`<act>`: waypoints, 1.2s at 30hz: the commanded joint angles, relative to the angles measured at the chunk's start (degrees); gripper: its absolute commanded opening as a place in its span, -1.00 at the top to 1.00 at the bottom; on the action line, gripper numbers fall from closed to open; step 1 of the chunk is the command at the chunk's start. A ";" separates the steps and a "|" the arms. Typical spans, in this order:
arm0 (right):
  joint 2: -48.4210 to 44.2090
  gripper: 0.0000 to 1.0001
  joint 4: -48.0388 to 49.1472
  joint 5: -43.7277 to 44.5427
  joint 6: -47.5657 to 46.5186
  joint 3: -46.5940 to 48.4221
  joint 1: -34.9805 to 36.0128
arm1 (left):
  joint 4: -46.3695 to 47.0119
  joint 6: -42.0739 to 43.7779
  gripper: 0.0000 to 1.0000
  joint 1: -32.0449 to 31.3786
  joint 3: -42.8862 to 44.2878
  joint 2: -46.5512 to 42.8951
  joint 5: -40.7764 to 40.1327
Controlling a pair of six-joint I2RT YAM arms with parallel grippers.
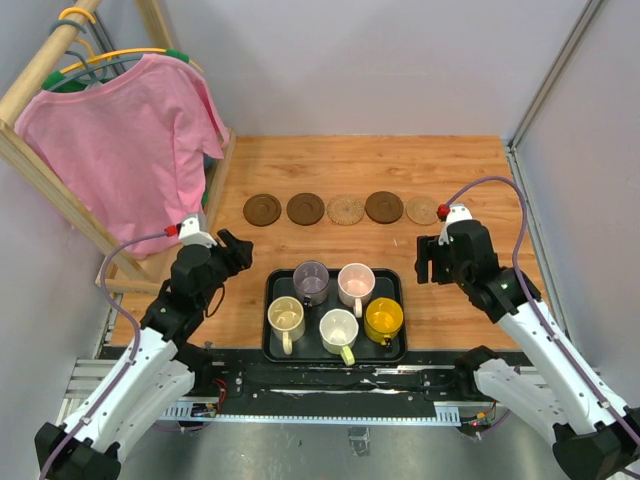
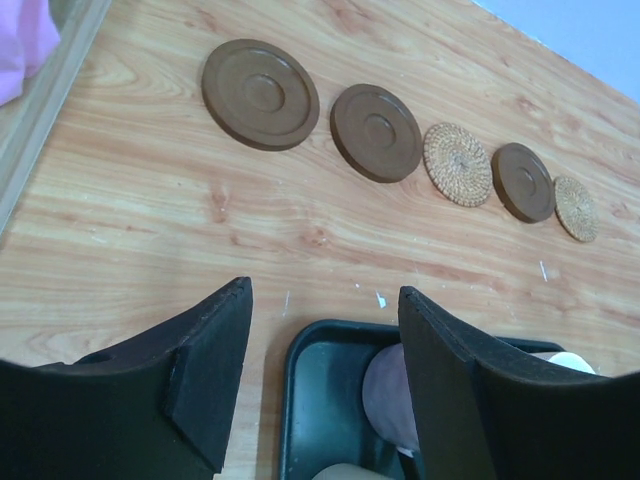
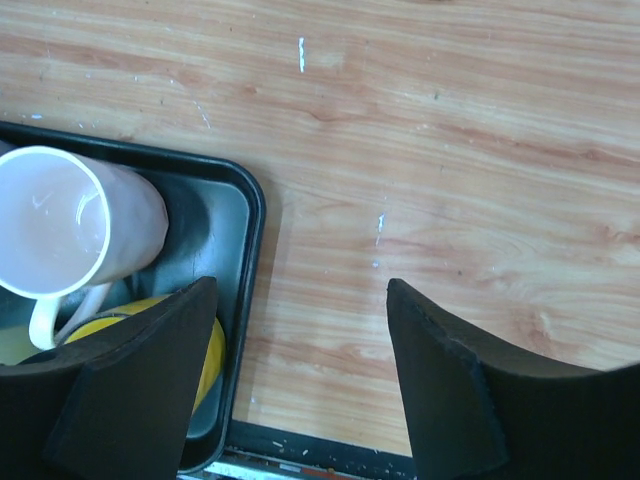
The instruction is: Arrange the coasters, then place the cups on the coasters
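Several coasters lie in a row across the far half of the table: dark brown (image 1: 262, 209), dark brown (image 1: 305, 208), tan woven (image 1: 345, 209), dark brown (image 1: 384, 206), tan woven (image 1: 422, 210). Several cups stand in the black tray (image 1: 336, 271): purple-grey (image 1: 311, 281), pinkish white (image 1: 356, 283), cream (image 1: 285, 317), white with a green handle (image 1: 339, 328), yellow (image 1: 383, 318). My left gripper (image 2: 325, 290) hangs open and empty to the left of the tray's far left corner (image 2: 300, 390). My right gripper (image 3: 300, 285) is open and empty beside the tray's right rim (image 3: 255, 210), near the pinkish cup (image 3: 60, 225).
A pink shirt (image 1: 120, 130) hangs on a wooden rack (image 1: 60, 190) at the left, its base reaching the table's left edge. Grey walls close the back and the right side. A black rail (image 1: 330, 375) runs along the near edge in front of the tray.
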 commanded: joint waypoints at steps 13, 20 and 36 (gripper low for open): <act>-9.30 -0.53 -9.35 -11.70 3.17 -4.03 1.51 | -7.63 -1.05 -0.63 -0.14 -1.51 -9.30 10.33; -7.56 -0.53 -10.95 -12.51 5.39 -5.49 7.88 | -9.16 -2.73 -0.63 -1.43 -3.30 -8.78 13.51; -1.99 -0.40 -9.42 -8.96 12.77 -7.16 25.40 | -7.32 -4.72 -0.63 -6.70 -5.31 -6.01 12.21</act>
